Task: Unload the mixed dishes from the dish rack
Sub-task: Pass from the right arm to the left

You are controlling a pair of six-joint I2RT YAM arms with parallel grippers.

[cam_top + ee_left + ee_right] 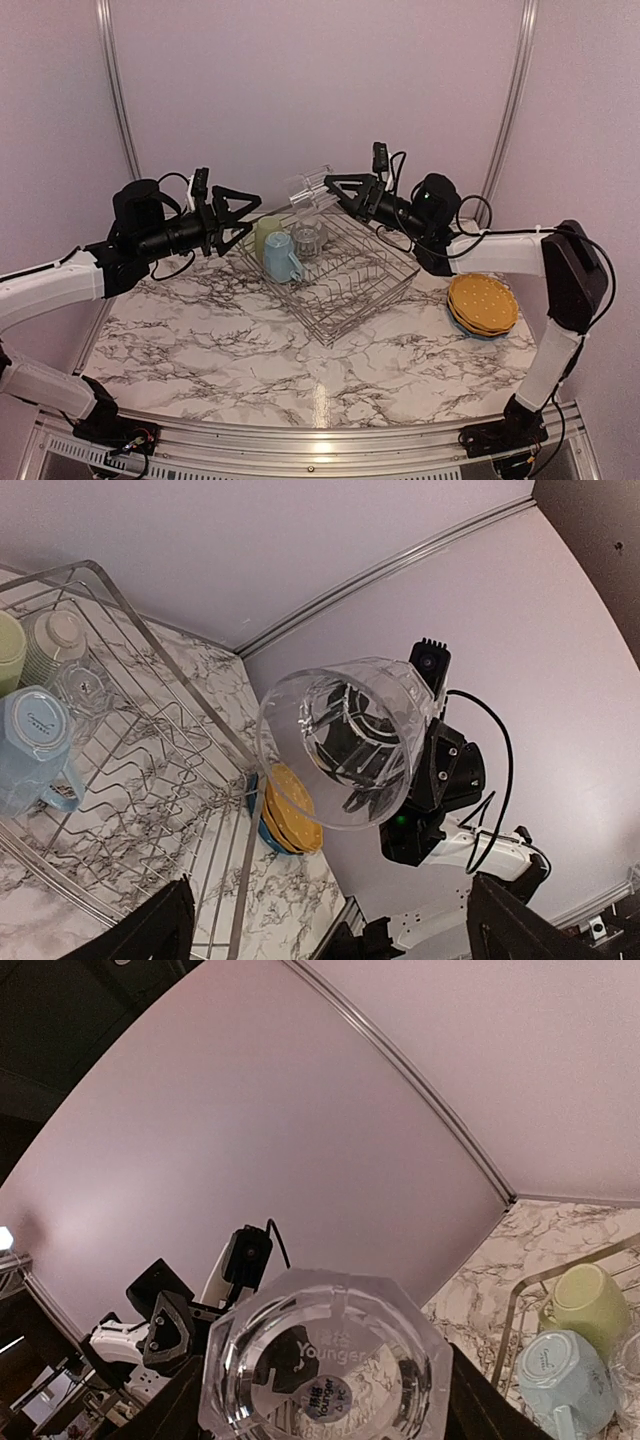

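Observation:
My right gripper (340,190) is shut on a clear glass (307,188), holding it on its side in the air above the far edge of the dish rack (345,300). The right wrist view shows the glass's octagonal base (325,1370) between the fingers. My left gripper (245,215) is open and empty, facing the glass's mouth (340,745) from the left with a gap between. A light blue mug (282,257) and a pale green cup (267,235) stand in the rack's left corner. Yellow-orange plates (483,303) lie stacked on a blue plate on the table, right of the rack.
A small clear piece (85,685) and a pale ribbed piece (55,640) sit in the rack beside the mug (30,745). The back wall stands close behind both grippers. The marble table (250,350) stretches in front of the rack.

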